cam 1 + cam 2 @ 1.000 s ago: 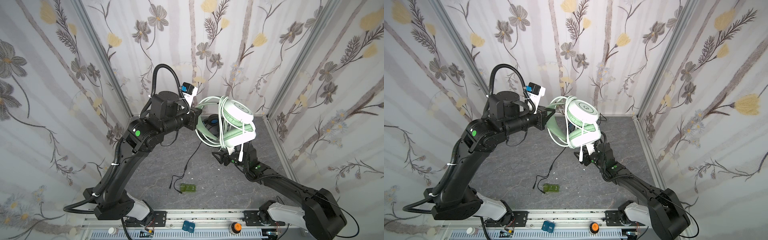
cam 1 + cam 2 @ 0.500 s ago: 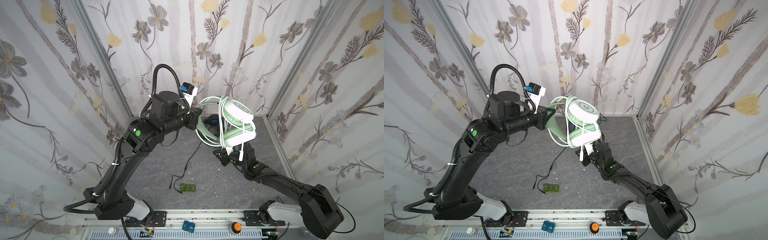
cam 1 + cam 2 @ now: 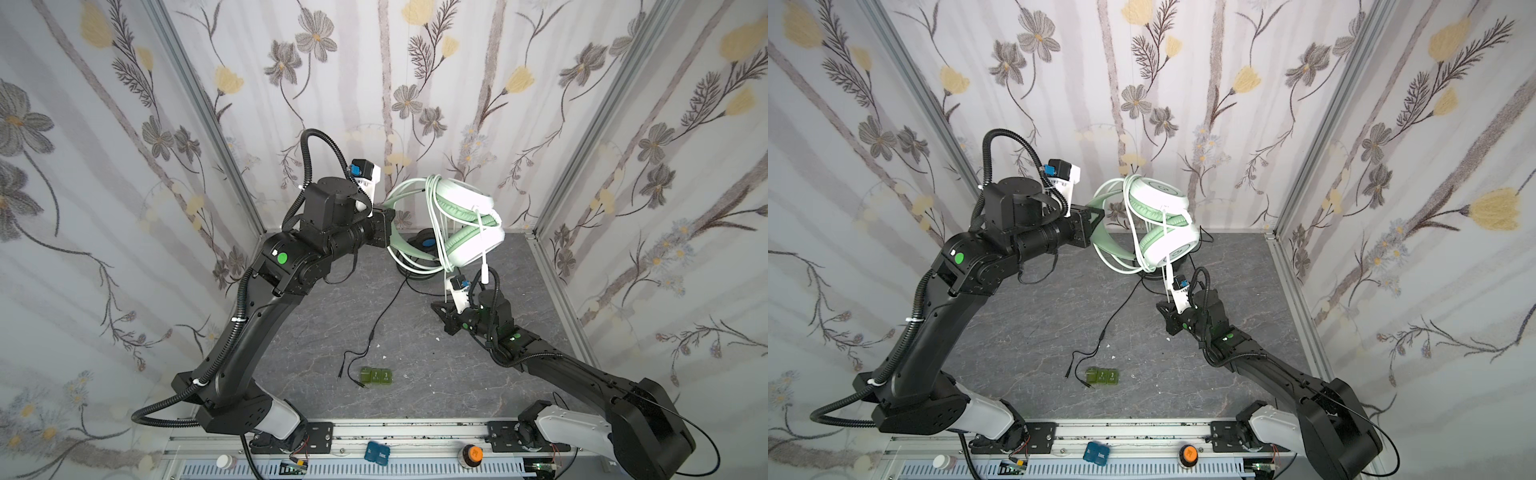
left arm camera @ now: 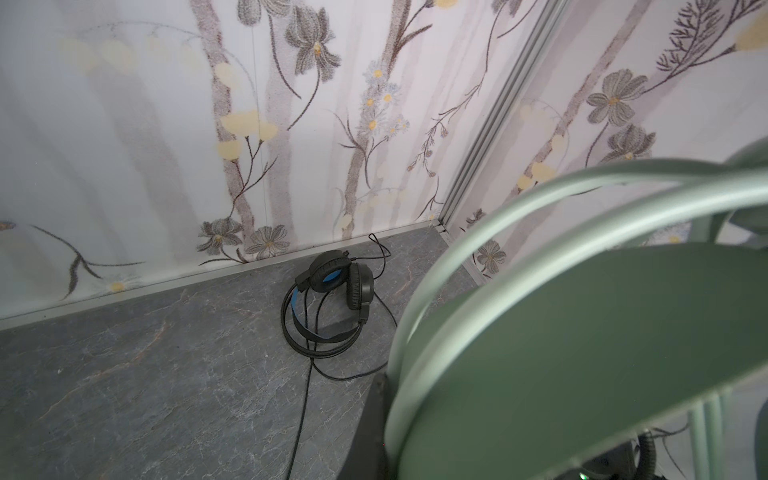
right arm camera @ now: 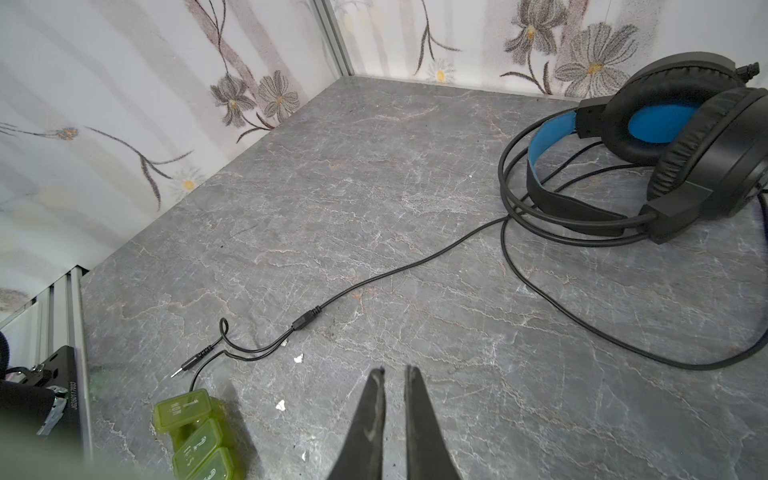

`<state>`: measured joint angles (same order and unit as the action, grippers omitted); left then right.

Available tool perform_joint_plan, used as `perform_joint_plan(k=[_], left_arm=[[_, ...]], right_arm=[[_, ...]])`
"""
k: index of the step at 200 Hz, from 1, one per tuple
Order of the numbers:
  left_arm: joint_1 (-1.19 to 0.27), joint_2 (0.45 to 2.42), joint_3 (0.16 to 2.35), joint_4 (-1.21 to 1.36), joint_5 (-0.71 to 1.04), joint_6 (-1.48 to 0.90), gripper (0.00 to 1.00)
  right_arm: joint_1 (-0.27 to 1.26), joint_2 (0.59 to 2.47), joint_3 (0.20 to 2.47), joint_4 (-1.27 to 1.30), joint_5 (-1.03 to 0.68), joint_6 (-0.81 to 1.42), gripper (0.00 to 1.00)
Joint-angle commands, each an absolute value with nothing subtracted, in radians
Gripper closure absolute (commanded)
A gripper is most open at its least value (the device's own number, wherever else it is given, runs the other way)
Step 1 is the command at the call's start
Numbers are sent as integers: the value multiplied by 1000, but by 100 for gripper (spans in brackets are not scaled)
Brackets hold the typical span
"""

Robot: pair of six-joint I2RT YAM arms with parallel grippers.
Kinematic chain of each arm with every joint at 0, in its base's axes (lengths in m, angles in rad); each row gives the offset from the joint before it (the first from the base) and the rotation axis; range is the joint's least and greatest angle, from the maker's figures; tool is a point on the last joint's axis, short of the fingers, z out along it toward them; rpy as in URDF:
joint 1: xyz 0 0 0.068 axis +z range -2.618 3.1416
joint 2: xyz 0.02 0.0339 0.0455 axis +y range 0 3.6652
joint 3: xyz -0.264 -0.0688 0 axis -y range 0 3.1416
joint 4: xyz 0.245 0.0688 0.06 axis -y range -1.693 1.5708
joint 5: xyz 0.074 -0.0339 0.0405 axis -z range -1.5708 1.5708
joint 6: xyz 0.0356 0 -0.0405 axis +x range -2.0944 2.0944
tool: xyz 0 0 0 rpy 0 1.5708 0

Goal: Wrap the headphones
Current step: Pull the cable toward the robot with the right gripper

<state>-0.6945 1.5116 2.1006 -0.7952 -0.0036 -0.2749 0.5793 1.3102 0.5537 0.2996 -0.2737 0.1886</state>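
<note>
**Item: mint green headphones** point(image 3: 465, 232). Held aloft over the far middle of the desk point(image 3: 436, 374), ear cups folded together. The left gripper point(image 3: 384, 228) has its jaws clenched on the headband, likely so that the whole body hangs free for winding. The white cable point(image 3: 436, 232) runs in several turns around cups and band. Its loose end with the plug point(image 3: 484, 274) dangles just above the right arm, not yet tucked in. Wrapping judged nearly done.

**Item: right gripper** point(image 5: 392, 370). Low over the desk, below and a little nearer than the hanging headset. Jaws pressed almost together on the white cable; the wrist view shows the black headphones and the green blocks ahead. Judged to be still at the winding, with the dangling end left to secure.

**Item: black headphones** point(image 4: 332, 291). Lying on the desk by the far wall, blue lining showing, untouched. Their black cable point(image 5: 415, 266) trails loose toward the near side and ends beside the green blocks point(image 5: 195, 432). Wrapping not begun; probably parked there to keep the middle free.
</note>
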Motion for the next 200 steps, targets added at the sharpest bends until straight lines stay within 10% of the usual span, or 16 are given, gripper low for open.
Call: perform_joint_plan(k=[1,200], left_arm=[[-680,1532,2103,-640,-53,-420,100],[-660,1724,1908,-532,-569,-189,100]], right_arm=[[608,1278,532,247,-159,202,100],[1118,1089,806,-362,399,203,100]])
